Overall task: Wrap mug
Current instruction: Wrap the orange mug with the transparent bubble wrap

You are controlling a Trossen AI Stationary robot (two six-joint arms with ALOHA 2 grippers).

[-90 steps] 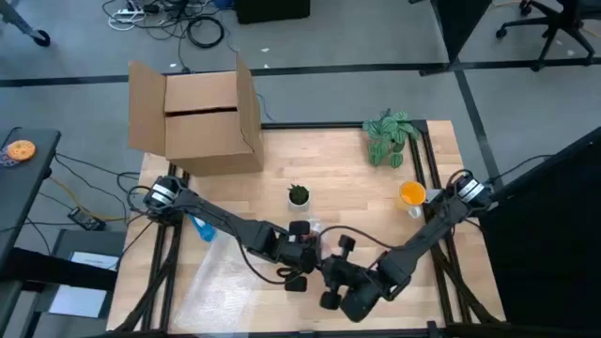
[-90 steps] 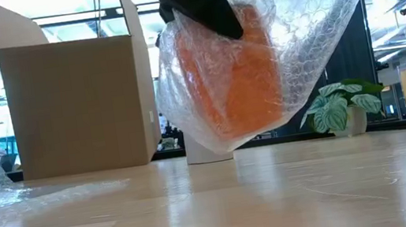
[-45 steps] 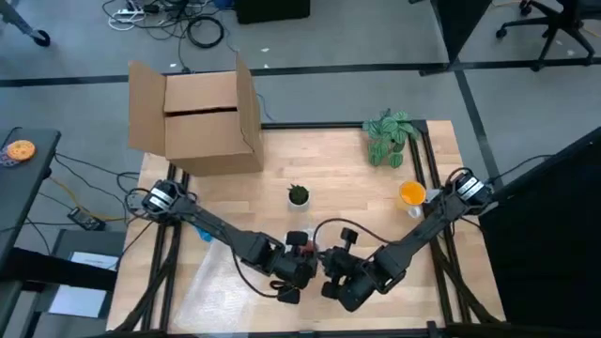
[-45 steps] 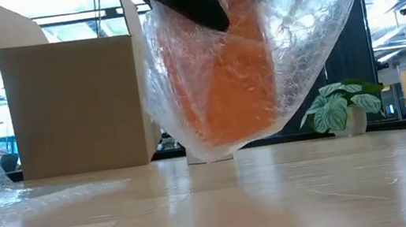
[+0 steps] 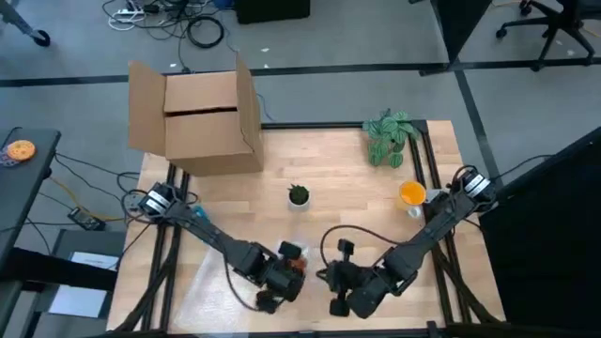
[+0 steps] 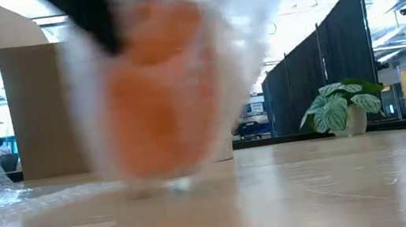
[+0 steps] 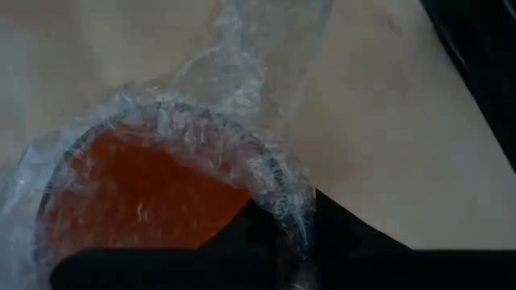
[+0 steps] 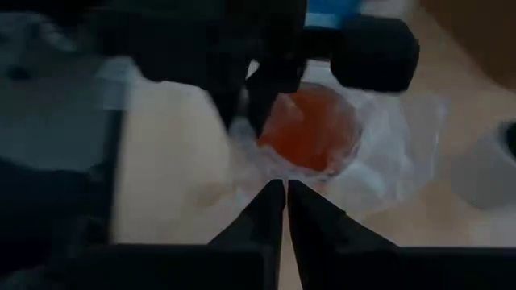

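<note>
An orange mug sits inside clear bubble wrap, low over the table near its front edge; the low view is blurred. In the high view the mug shows beside my left gripper, which is shut on it. My right gripper is shut just right of the mug, with its tips near the wrap. My left gripper has the wrapped mug at its rim, with one dark finger lying over the wrap there. It comes from above. The mug hangs about upright; whether its base touches the table I cannot tell. My right gripper's shut tips do not pinch the wrap; whether they touch it I cannot tell.
An open cardboard box stands at the far left. A leafy plant is at the far right, a small potted plant mid-table, a yellow cup at the right. More bubble wrap lies at the near left.
My left gripper has carried the wrapped mug toward the table's left and near edges and lowered it. The mug has gone from tilted to about upright. The two grippers, close together before, now stand apart.
</note>
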